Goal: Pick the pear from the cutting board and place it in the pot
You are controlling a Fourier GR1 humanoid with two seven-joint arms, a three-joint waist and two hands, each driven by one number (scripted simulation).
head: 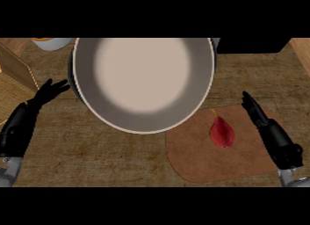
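Pear [222, 132] lay on cutting board [209, 154], near-right of pot [86, 88] w/ nothing in it. Right hand [256, 110] hovered just right of pear, fingers straight, no contact. Left hand [50, 91] rested spread at pot's left. Pick & place both left to do.

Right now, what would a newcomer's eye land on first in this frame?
The big grey pot fills the upper middle of the counter. At its lower right a red pear lies on the brown cutting board. The left hand and right hand, both open, flank them and touch nothing.
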